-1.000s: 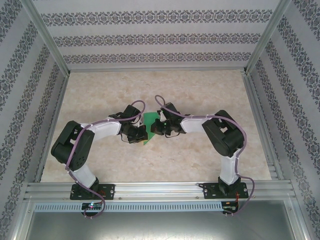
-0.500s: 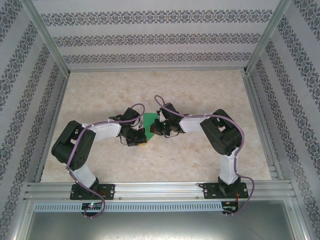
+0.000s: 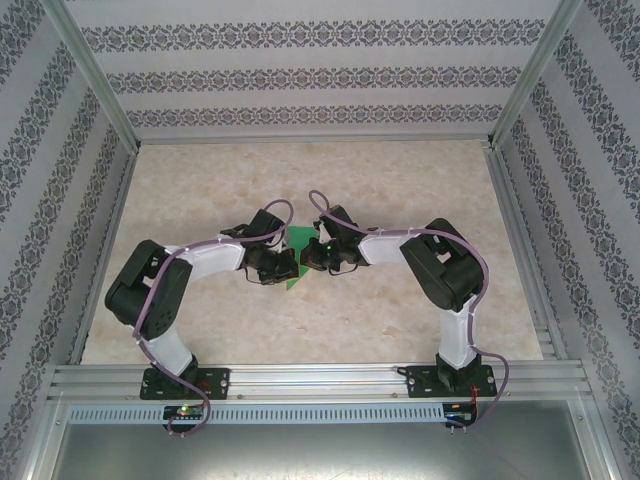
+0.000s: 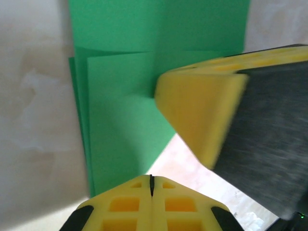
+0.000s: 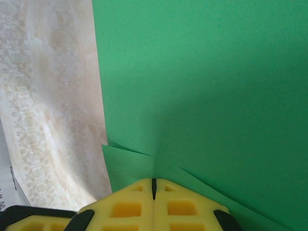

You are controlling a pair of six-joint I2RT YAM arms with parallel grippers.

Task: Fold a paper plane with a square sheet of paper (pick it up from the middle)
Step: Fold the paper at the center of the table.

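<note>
Bright green square sheet of paper [image 3: 297, 240], thin and already partly folded, lies flat near the middle of the pale marbled tabletop [image 3: 400, 180], caught between the two arms. The left wrist view shows at least two overlapping layers [image 4: 120, 120] with a lengthwise edge down the left side. The left gripper [image 3: 280, 268] sits at the paper's near-left side with its yellow jaws clenched together [image 4: 150, 185], nothing visible between them. The right gripper [image 3: 316, 258] is likewise closed [image 5: 154, 185], its tip resting on the green surface [image 5: 216, 72] where folded flaps meet. In the left wrist view its yellow finger [image 4: 197, 110] presses on the sheet.

The step looks like flattening or sharpening a crease. To do it well, one closed tip should pin the layers while the other slides along the fold line with light downward pressure. The edges should be aligned before pressing, since thin paper skews or buckles easily under a sideways push.
</note>
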